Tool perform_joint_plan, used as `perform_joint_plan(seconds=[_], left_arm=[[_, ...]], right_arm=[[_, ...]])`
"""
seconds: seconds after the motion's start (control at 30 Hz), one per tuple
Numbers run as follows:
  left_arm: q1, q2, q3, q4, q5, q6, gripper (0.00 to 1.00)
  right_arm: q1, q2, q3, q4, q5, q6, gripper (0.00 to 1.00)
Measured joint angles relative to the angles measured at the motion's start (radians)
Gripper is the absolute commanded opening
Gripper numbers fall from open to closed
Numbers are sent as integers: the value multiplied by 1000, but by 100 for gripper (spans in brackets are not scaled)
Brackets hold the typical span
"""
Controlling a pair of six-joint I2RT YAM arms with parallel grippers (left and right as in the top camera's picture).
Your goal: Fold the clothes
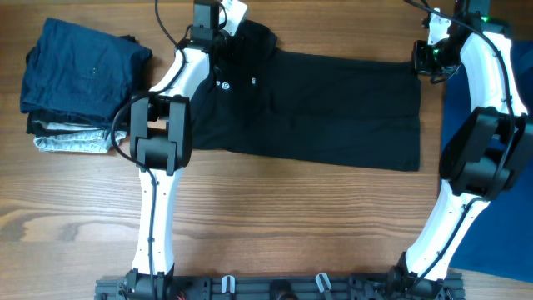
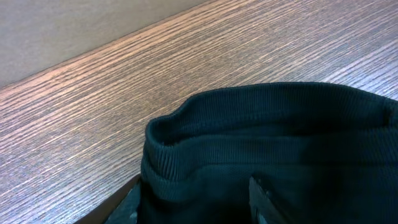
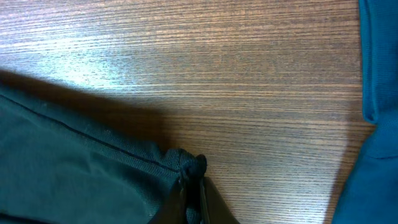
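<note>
Black collared shirt (image 1: pixel 333 108) lies spread across the far side of the wooden table (image 1: pixel 291 225), one corner held up. The right gripper (image 3: pixel 194 180) is clamped on its hem corner (image 3: pixel 177 158). The left gripper (image 2: pixel 194 190) straddles the ribbed collar (image 2: pixel 261 118) with its fingers apart; whether it pinches cannot be told.

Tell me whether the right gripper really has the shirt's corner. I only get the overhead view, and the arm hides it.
Observer: Yes. In the right wrist view the right gripper is shut on a bunched corner of the black shirt.
Operator: Check the left one at the collar.
Observer: The left gripper straddles the ribbed collar with its fingers apart. I cannot tell whether they press the cloth.
</note>
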Motion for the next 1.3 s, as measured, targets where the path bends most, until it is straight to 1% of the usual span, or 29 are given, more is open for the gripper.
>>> perform_joint_plan(seconds=[0.03, 0.07, 0.13, 0.23, 0.43, 0.6, 0.67, 0.8, 0.83, 0.87, 1.0, 1.07, 1.13, 1.23, 1.3], left_arm=[[0, 0, 0, -5, 7, 4, 20], [0, 0, 1, -6, 10, 10, 16], [-1, 0, 1, -6, 19, 7, 13], [-1, -3, 1, -10, 20, -21, 4], [4, -45, -5, -63, 8, -65, 4], [4, -161, -6, -143, 5, -82, 4], [4, -210, -6, -209, 4, -87, 4], [22, -314, -8, -438, 0, -89, 4], [28, -325, -6, -475, 0, -90, 4], [37, -339, -6, -583, -3, -90, 4], [45, -342, -8, -785, -10, -92, 4], [43, -343, -8, -845, -11, -96, 4], [40, -343, -8, -914, -11, -131, 4], [40, -343, -8, -1023, -11, -201, 4], [39, -342, -8, -1082, -11, -228, 4]], right_arm=[[0, 0, 0, 0, 0, 0, 6], [0, 0, 0, 0, 0, 0, 6], [0, 0, 0, 0, 0, 0, 5], [0, 0, 0, 3, 0, 0, 4], [0, 0, 0, 24, 0, 0, 4], [0, 0, 0, 26, -24, -16, 4], [0, 0, 0, 21, -35, -30, 4], [0, -2, 0, -43, -84, -107, 4], [0, -7, 0, -60, -89, -117, 4], [0, -14, 0, -82, -91, -128, 4], [0, -32, 0, -204, -89, -149, 4], [0, -32, 0, -255, -86, -152, 4], [0, -32, 0, -309, -73, -146, 4], [0, -33, 0, -401, -3, -87, 4], [0, -33, 0, -433, 12, -55, 4]])
